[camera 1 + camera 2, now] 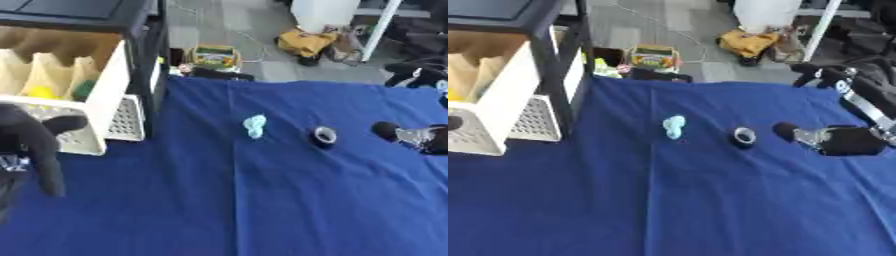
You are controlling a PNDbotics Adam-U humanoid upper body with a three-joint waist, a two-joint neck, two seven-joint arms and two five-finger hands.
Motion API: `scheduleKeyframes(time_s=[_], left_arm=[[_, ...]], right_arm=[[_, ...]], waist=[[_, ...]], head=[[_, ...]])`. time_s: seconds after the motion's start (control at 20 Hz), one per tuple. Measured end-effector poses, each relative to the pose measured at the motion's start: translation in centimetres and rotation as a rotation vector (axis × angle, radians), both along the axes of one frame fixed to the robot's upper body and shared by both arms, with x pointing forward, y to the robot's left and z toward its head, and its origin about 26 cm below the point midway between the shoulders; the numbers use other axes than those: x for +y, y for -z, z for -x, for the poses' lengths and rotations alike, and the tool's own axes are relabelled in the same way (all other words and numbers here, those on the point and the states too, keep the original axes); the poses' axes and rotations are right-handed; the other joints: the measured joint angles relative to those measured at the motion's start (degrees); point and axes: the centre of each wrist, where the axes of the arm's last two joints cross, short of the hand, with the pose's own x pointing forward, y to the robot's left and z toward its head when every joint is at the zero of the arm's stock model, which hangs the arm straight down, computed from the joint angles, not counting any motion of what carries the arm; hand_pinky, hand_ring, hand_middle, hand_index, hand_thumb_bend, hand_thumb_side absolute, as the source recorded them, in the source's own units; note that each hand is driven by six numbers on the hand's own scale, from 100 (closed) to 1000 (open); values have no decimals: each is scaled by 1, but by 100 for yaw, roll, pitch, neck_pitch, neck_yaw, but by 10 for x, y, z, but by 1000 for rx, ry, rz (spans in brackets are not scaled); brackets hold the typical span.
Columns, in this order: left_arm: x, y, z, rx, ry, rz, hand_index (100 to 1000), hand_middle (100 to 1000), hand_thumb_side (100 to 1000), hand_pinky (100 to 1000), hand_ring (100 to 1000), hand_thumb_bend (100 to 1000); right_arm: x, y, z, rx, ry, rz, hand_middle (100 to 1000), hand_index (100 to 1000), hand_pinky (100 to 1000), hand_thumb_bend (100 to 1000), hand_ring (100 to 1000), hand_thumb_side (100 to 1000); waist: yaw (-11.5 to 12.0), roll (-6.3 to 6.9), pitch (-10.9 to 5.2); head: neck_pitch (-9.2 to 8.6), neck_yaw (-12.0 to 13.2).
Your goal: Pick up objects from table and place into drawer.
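The right hand (833, 139) hung low over the blue cloth (710, 200) just beside the small dark ring (745, 136), its grip open and empty, a pale blue thing (675, 126) lay nearby, and the left hand (35, 145) dangled relaxed before the white drawer (96, 110).

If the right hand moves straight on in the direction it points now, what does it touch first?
Most likely the black roll of tape: the right hand points left across the blue cloth toward it. The hand's height is unclear, so it might pass above.
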Motion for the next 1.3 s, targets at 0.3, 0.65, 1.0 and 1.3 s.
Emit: scheduleKeyframes(time_s=[0.3, 0.65, 1.0, 1.3], left_arm=[[-3, 1, 0, 6, 6, -10, 826, 602, 761, 899, 428, 100], [-5, 2, 1, 9, 9, -22, 822, 601, 765, 902, 425, 100], [-7, 2, 1, 11, 10, -28, 817, 600, 766, 902, 423, 100], [-8, 1, 1, 7, 13, -31, 816, 603, 768, 908, 424, 100]], right_arm=[[-7, -4, -9, 38, 29, 12, 698, 916, 775, 622, 904, 784], [-9, -7, -16, 89, 44, 7, 689, 922, 779, 677, 900, 762], [-5, -9, -23, 151, 35, 12, 690, 925, 784, 709, 902, 673], [-4, -2, -29, 199, 36, 12, 686, 922, 787, 711, 899, 615]], waist=[[82, -38, 52], [143, -53, 87], [224, -81, 130], [271, -84, 174]], head=[[-89, -92], [-136, -146], [-150, -195], [-188, -226]])
